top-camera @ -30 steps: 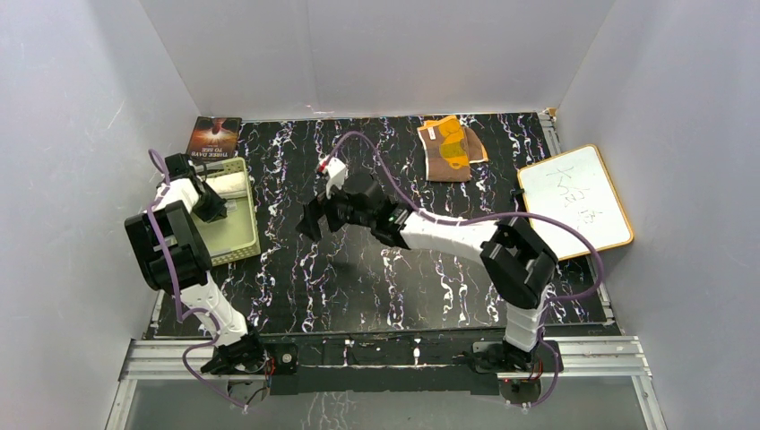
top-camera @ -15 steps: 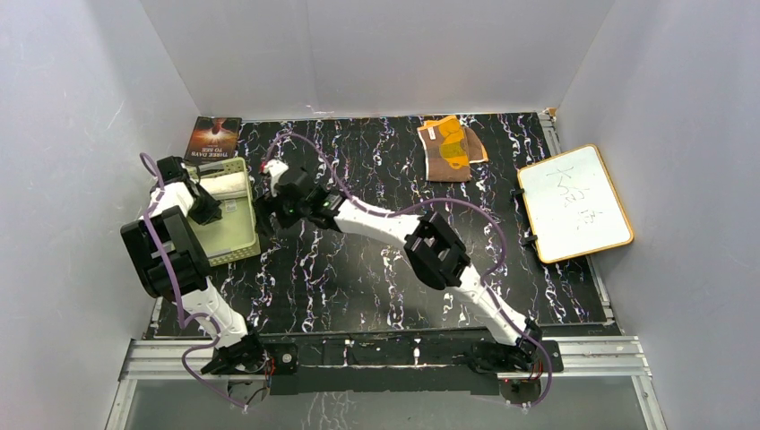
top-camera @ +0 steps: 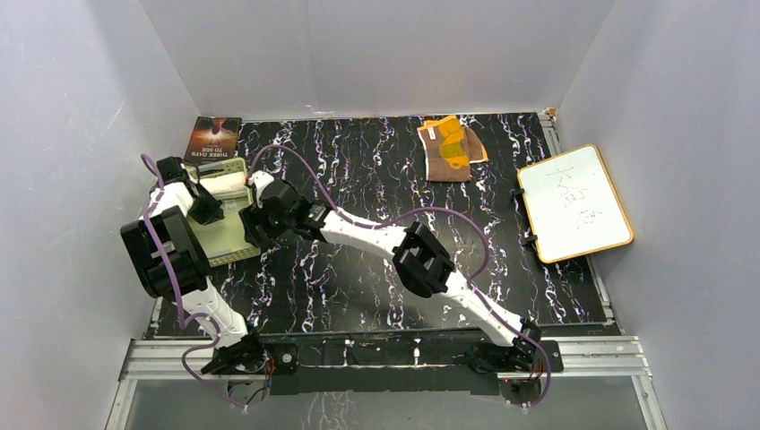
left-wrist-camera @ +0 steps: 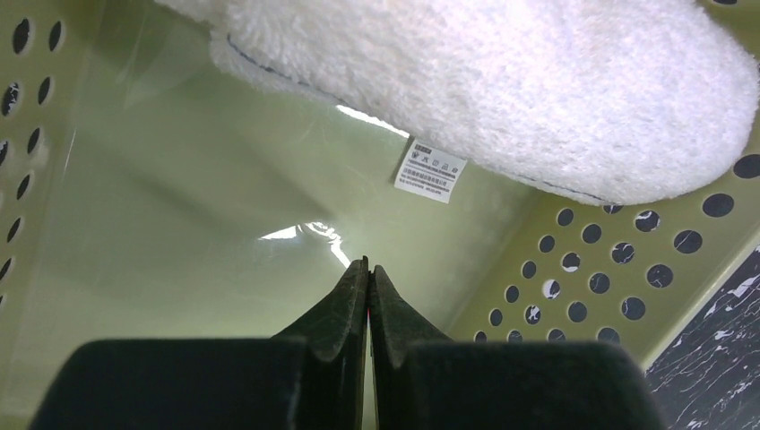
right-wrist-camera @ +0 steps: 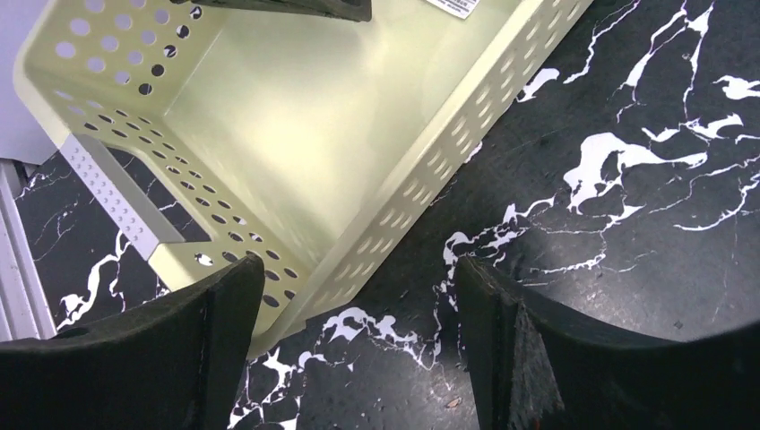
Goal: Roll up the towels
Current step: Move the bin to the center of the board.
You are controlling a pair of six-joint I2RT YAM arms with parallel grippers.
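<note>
Cream towel (top-camera: 229, 184) is sitting bundled up like a roll at the 12 o'clock end of the pale green basket (top-camera: 220, 255), which is over at 9 o'clock on the tabletop (top-camera: 358, 296). The brown and orange towel (top-camera: 451, 148) is lying folded flat way off toward 1 o'clock, by the back edge. Left gripper (left-wrist-camera: 368, 269) is down inside the basket at the cream towel's 6 o'clock, jaws pressed together on nothing. Right gripper (right-wrist-camera: 354, 269) hangs over the basket's 3 o'clock wall, jaws wide apart, empty.
</note>
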